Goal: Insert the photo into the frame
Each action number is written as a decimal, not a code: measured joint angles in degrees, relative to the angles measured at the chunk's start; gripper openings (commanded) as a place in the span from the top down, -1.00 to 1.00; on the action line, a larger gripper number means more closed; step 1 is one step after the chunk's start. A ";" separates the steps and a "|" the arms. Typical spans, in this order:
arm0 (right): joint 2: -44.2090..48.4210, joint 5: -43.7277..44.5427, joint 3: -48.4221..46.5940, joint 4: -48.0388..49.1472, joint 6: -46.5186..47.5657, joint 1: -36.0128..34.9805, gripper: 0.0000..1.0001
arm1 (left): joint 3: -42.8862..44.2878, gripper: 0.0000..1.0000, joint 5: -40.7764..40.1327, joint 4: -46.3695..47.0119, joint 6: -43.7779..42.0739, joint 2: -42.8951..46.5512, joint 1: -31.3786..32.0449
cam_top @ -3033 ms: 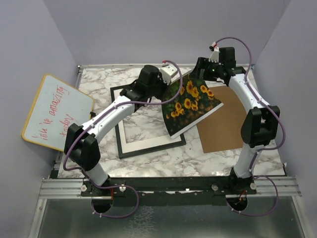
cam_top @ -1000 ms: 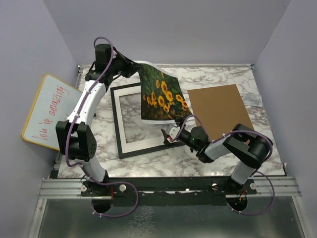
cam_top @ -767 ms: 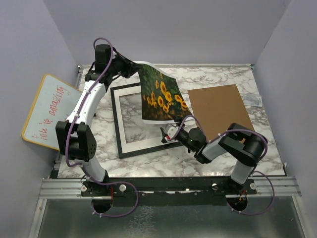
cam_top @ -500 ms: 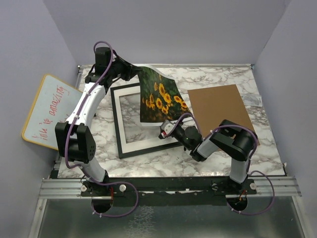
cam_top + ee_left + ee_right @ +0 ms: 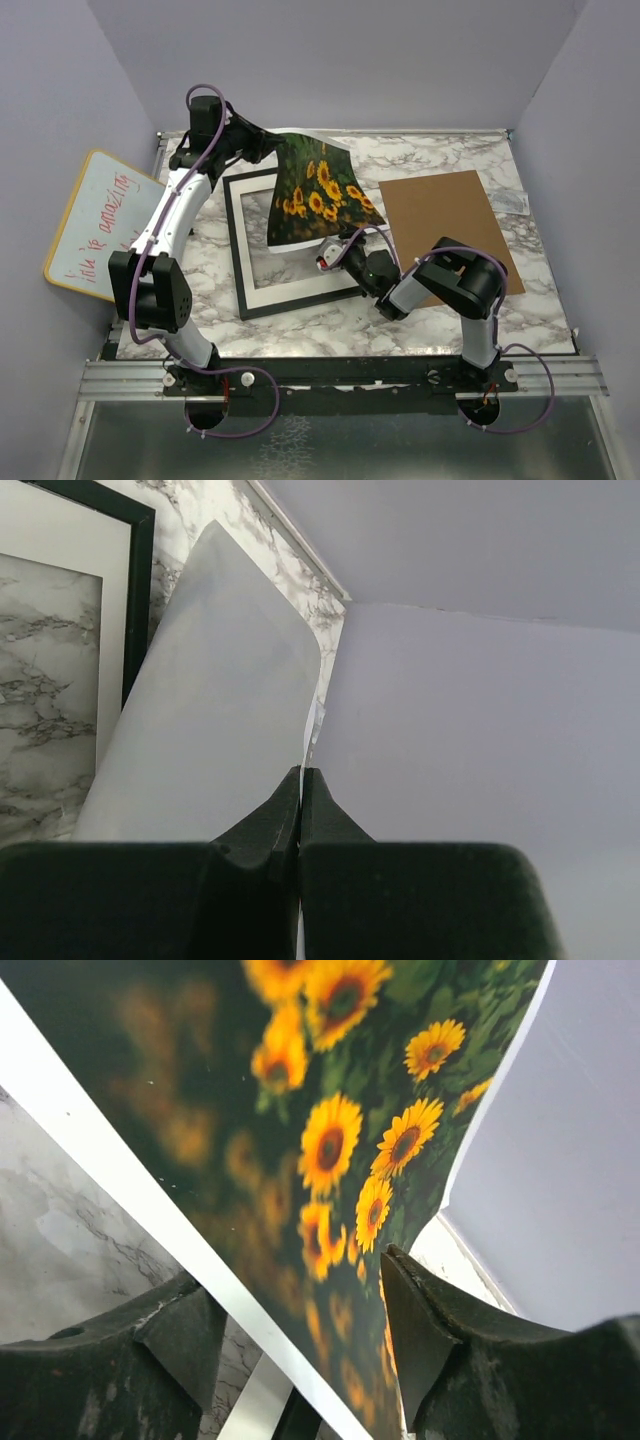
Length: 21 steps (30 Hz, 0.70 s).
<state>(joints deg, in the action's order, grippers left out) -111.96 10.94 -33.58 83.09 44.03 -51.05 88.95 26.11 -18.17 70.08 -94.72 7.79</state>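
The photo (image 5: 318,192) of sunflowers hangs tilted over the black frame (image 5: 233,240), which lies flat with a white mat (image 5: 290,291) inside it. My left gripper (image 5: 272,143) is shut on the photo's top corner. In the left wrist view the fingers (image 5: 290,810) pinch the edge of its plain white back (image 5: 200,710), beside the frame's bar (image 5: 137,600). My right gripper (image 5: 333,250) is at the photo's lower edge. In the right wrist view it (image 5: 300,1310) stands open, with the white edge strip and print (image 5: 330,1140) passing between its fingers (image 5: 420,1320).
A brown backing board (image 5: 445,225) lies flat to the right of the frame. A yellow-rimmed whiteboard (image 5: 110,225) with red writing leans off the table's left side. Purple walls close in the marble table (image 5: 300,330) at the back and sides.
My right gripper has moved left and down to the photo's lower edge, and its jaws have narrowed around it. The left gripper has kept its hold, and the photo's lower edge swung left.
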 measured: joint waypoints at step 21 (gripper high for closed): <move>0.55 0.42 -2.10 -0.66 13.92 0.00 0.99 | -0.31 0.00 -0.22 -0.15 0.37 0.35 -0.92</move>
<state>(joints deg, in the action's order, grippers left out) -111.42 11.35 -35.68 82.43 57.95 -51.05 88.64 25.89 -18.33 70.46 -94.37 6.87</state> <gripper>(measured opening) 0.008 0.270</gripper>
